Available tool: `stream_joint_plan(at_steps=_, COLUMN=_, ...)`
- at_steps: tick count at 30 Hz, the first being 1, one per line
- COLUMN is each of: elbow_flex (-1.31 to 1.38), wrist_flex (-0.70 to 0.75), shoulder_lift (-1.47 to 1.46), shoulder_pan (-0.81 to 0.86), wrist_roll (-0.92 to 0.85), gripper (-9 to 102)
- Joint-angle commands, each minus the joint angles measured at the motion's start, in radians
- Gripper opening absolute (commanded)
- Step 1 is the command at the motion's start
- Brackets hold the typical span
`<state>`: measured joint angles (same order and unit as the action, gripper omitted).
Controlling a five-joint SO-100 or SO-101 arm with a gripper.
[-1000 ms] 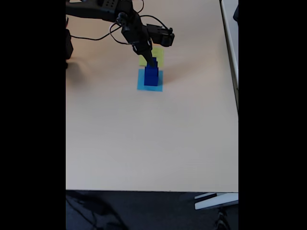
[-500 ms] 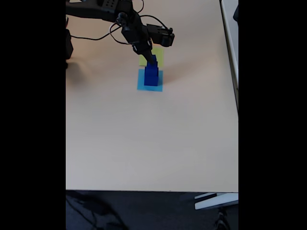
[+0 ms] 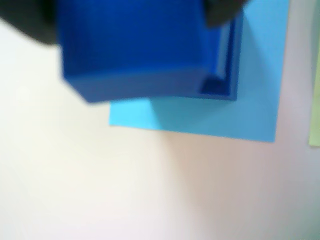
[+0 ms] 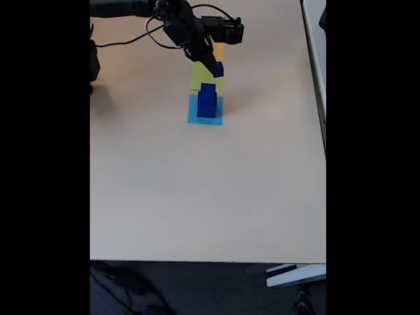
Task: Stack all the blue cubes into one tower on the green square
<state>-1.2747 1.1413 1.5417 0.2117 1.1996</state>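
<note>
Pincer raised in the upper centre of the fixed view, clamped around a small blue cube held above the green square. Tower of remaining blue cubes just below that, upright on the light-blue square on the bench. Blurred in the wrist view: held cube across the top, light-blue square beneath.

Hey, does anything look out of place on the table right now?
Yes. The blue cubes are stacked on the light-blue square, not the green square behind it. The claw holds one small cube above.
</note>
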Motion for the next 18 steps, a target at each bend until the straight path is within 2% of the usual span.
stream_joint_plan(at_steps=1, elbow_flex=0.084, wrist_flex=0.023, shoulder_lift=0.069, shoulder_pan=-0.044, wrist_roll=0.078, gripper=0)
stream_joint_plan(at_steps=7, elbow_flex=0.02, wrist_flex=-0.021, shoulder_lift=0.044, shoulder_pan=-0.12, wrist_roll=0.229, gripper=0)
stream_joint_plan(at_steps=18, elbow_flex=-0.253, wrist_flex=-0.314, shoulder_lift=0.038, shoulder_pan=-0.213, wrist_roll=0.302, gripper=0)
